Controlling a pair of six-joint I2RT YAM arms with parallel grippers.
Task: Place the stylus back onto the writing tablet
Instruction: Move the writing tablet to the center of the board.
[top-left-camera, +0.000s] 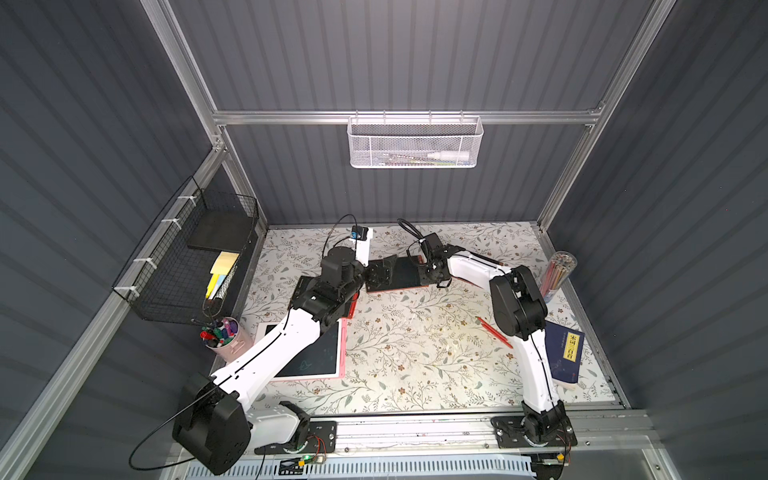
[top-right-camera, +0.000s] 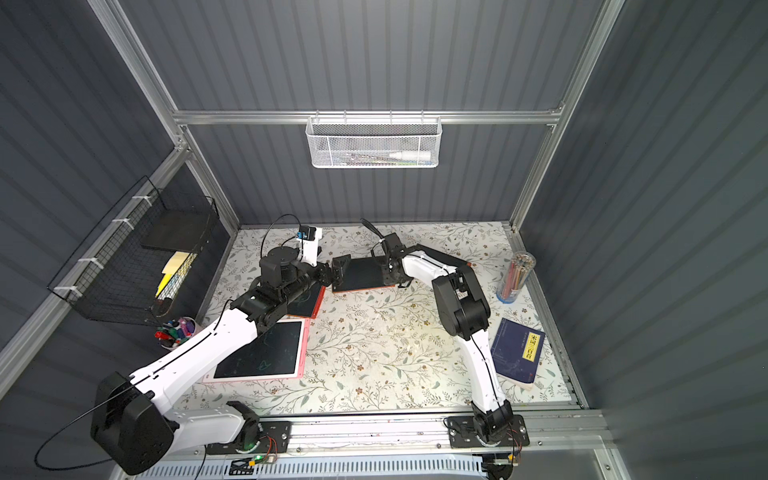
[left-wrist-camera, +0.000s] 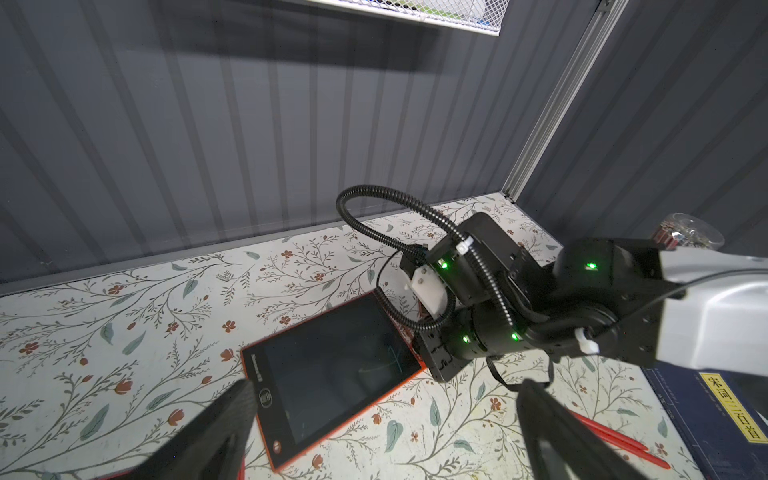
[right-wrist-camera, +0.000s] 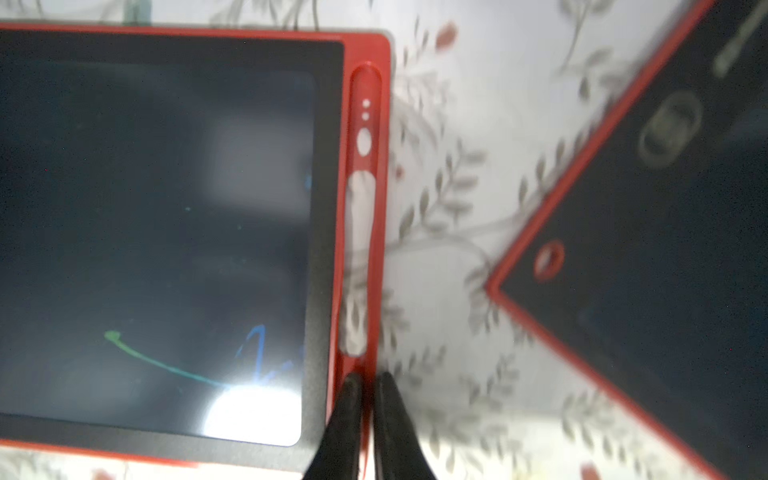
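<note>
The red-framed writing tablet (top-left-camera: 399, 272) (left-wrist-camera: 332, 374) (right-wrist-camera: 166, 208) lies flat at the back middle of the table. Its stylus slot (right-wrist-camera: 363, 124) along one side shows empty. My right gripper (right-wrist-camera: 369, 380) points down at the slot's end. Its fingers pinch the tablet's thin red outer rail, one tip inside the slot and one outside. Two red styluses (top-left-camera: 494, 332) (left-wrist-camera: 623, 438) lie loose on the floral table by the right arm's elbow. My left gripper (left-wrist-camera: 386, 385) (top-left-camera: 378, 274) hangs wide open and empty at the tablet's other end.
A second red tablet (right-wrist-camera: 665, 249) (top-right-camera: 305, 305) lies under the left arm. A pink tablet (top-left-camera: 320, 361) sits front left. A blue book (top-left-camera: 565, 349) and a pencil tube (top-left-camera: 557, 272) stand at the right, a marker cup (top-left-camera: 224, 334) and black wire basket (top-left-camera: 195, 257) at the left.
</note>
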